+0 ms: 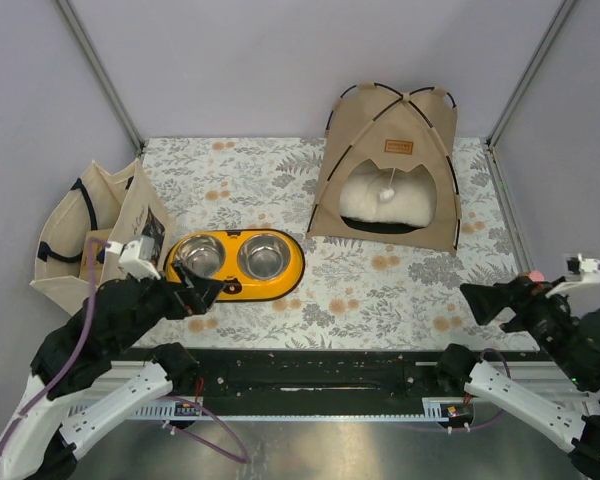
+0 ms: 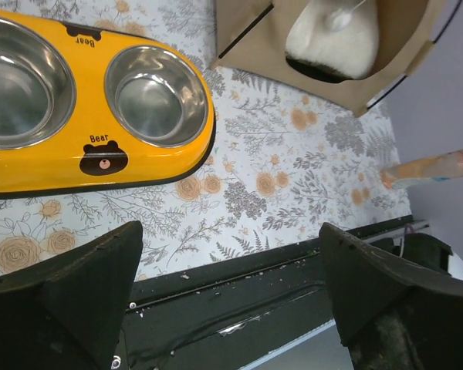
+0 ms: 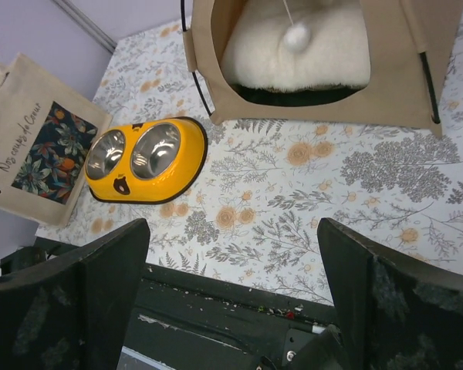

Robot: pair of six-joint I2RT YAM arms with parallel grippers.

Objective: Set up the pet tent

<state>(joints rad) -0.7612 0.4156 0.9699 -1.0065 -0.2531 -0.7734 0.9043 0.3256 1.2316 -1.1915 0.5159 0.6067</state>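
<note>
**A:** Both grippers look empty. The left gripper [image 1: 202,295] hangs with its jaws spread wide just beside the yellow two-bowl feeder with steel dishes [image 1: 235,262]. The right gripper [image 1: 483,300] is spread the same way over the near right part of the floral-print table [image 1: 380,290].

**B:** And the tan canvas pet tent with thin black poles [image 1: 385,165]?

**A:** Upright at the far right of the table, poles arched. The white fluffy cushion [image 1: 385,200] lies inside and the white pompom on a string [image 1: 387,192] dangles in the doorway. It's well apart from both grippers.

**B:** Which step, then?

**A:** I'd judge the setting-up done. The next move calls for little: perhaps checking the tent sits square, arms kept clear.
</note>
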